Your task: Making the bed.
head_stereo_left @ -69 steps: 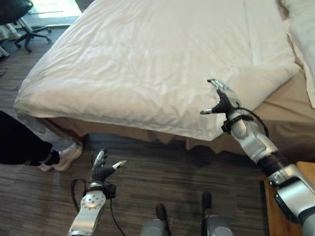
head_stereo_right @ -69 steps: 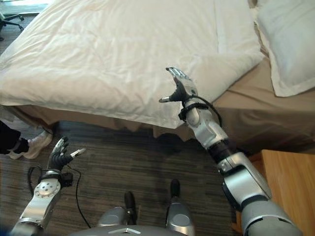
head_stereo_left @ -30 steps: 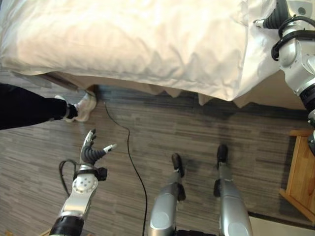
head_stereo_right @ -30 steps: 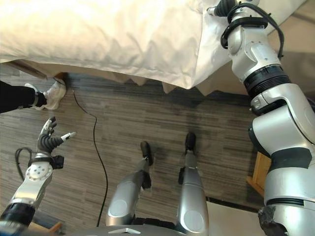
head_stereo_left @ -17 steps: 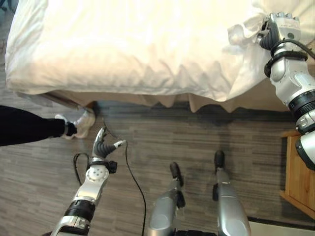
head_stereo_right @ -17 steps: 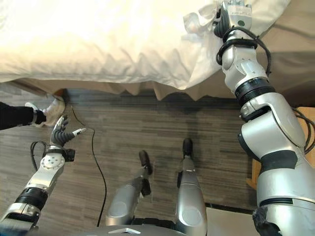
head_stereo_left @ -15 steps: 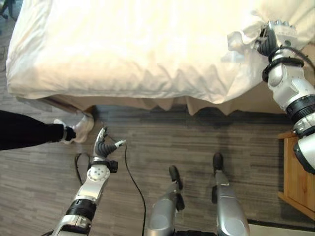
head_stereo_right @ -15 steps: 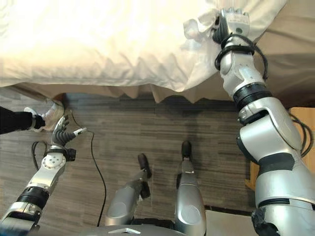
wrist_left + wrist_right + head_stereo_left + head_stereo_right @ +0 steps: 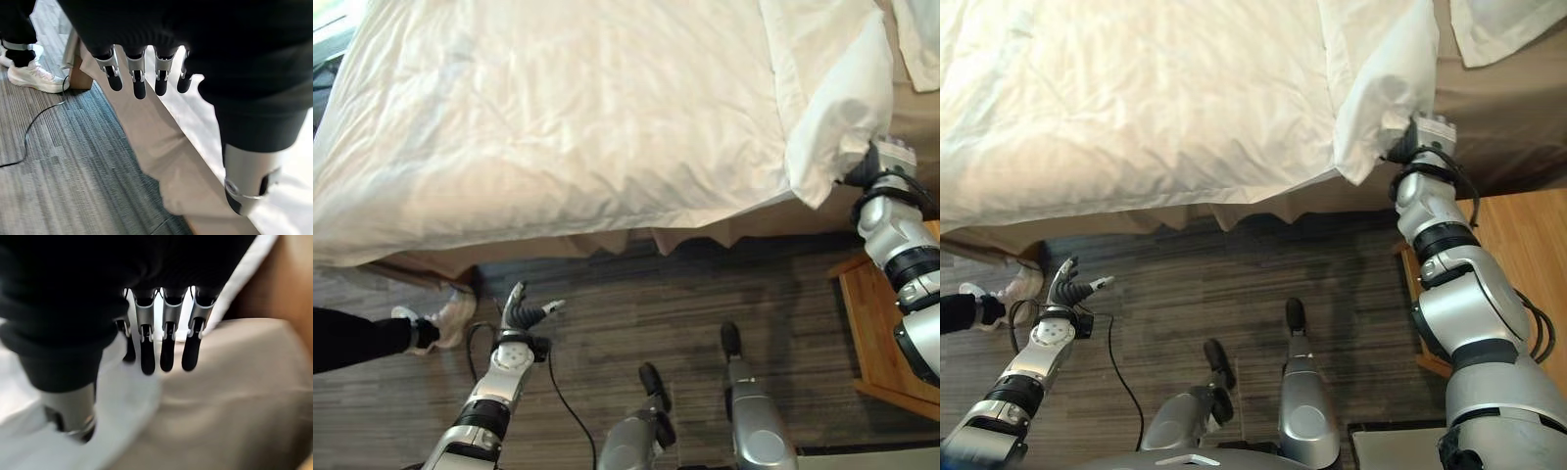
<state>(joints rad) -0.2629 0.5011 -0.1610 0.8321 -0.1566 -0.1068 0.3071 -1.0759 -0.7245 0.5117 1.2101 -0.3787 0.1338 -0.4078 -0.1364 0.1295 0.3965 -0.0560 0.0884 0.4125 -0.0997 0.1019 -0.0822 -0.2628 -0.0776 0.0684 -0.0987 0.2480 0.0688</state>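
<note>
- The white duvet [image 9: 568, 117] covers most of the bed [image 9: 1518, 108], its long edge hanging over the near side above the dark striped floor [image 9: 636, 294].
- At about 2 o'clock in the head views, one corner of the duvet is folded and droops down over the tan sheet.
- The right hand [image 9: 886, 162] is at that hanging corner, at about 3 o'clock. In its own wrist view its fingers [image 9: 166, 347] reach out fairly straight, with white cloth lying between them and the thumb; I cannot tell whether the cloth is actually pinched.
- The left hand [image 9: 521, 313] hangs low over the floor at about 7 o'clock, well apart from the duvet. Its fingers [image 9: 138, 78] are straight and spread, holding nothing.
- A white pillow [image 9: 1494, 24] lies at the head of the bed at about 1 o'clock.
- A wooden bedside table [image 9: 881, 323] stands at about 4 o'clock, near the right arm.
- A person's leg and white shoe [image 9: 445, 313] show at about 8 o'clock, near the left hand.
</note>
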